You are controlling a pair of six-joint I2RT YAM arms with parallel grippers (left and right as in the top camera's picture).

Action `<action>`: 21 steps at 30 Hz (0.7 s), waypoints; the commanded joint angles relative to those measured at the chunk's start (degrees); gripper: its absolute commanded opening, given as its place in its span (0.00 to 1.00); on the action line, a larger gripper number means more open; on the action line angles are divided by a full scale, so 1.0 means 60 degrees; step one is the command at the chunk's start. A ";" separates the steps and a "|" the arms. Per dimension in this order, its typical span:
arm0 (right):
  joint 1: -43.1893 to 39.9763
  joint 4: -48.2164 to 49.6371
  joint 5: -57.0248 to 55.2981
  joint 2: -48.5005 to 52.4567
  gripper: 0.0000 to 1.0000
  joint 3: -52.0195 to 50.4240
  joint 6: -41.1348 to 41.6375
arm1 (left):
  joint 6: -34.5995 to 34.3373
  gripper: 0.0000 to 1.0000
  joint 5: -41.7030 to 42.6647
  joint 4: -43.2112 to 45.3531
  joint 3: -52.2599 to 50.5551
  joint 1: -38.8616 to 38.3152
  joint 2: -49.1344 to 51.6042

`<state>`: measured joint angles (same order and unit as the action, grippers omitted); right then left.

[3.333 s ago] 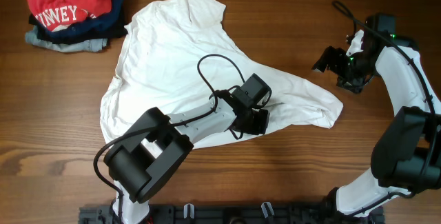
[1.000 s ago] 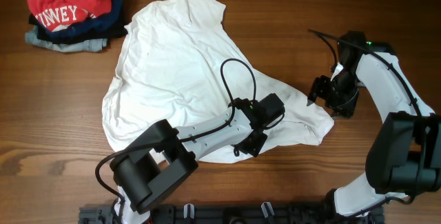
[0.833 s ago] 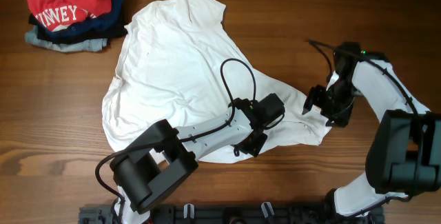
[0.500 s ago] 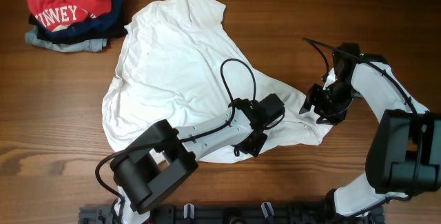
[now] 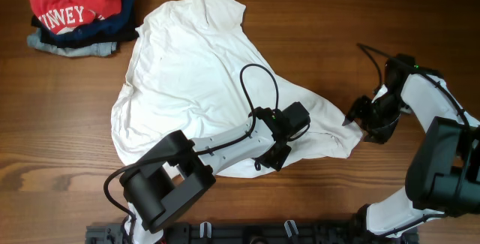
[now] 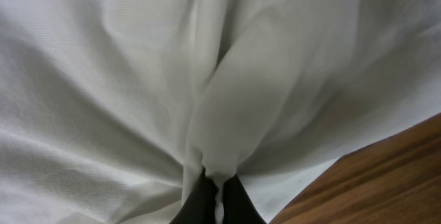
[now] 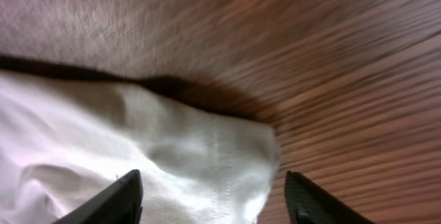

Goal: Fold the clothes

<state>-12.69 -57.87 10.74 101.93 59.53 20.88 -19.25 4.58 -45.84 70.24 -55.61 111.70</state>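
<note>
The white T-shirt (image 5: 195, 86) lies spread and crumpled on the wooden table, plain side up, no print showing. My left gripper (image 5: 274, 154) is shut on a pinched fold of the shirt near its lower right edge; in the left wrist view the dark fingertips (image 6: 200, 203) clamp white cloth (image 6: 227, 100). My right gripper (image 5: 355, 119) is open at the shirt's right corner. In the right wrist view its two fingers (image 7: 124, 196) stand wide apart over the hemmed corner (image 7: 207, 162), not closed on it.
A stack of folded garments (image 5: 79, 11), red with white letters on top of navy, black and light blue, sits at the back left. Bare wooden table (image 5: 420, 34) lies to the right and in front of the shirt.
My right arm came from the far right down to the shirt's right corner, then drew back slightly rightward. My left gripper shifted toward me early on with the cloth and has held still since.
</note>
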 commanded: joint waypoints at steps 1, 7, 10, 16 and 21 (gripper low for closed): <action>0.0058 0.0299 0.0546 -0.0022 0.45 -0.0361 -0.0226 | -0.0127 0.04 -0.0455 0.0135 -0.0346 0.0004 0.0277; 0.0058 0.0769 0.0423 -0.0026 0.14 -0.0244 0.0084 | -0.0124 0.04 -0.0452 0.0098 -0.0346 0.0004 0.0277; 0.0058 0.0736 0.0368 -0.0026 0.06 0.0510 0.0295 | -0.0124 0.04 -0.0455 0.0018 -0.0346 0.0004 0.0277; 0.0040 0.0827 0.0135 -0.0026 0.04 0.2674 0.1107 | -0.0200 0.04 -0.0459 0.0222 -0.0346 0.0004 0.0277; 0.0040 0.1657 -0.0091 -0.0026 0.04 0.2980 0.1370 | -0.0379 0.04 -0.0459 0.0288 -0.0346 0.0004 0.0277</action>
<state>-12.01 -50.87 13.28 101.93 75.09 26.57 -20.10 4.08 -43.13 70.24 -55.61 111.68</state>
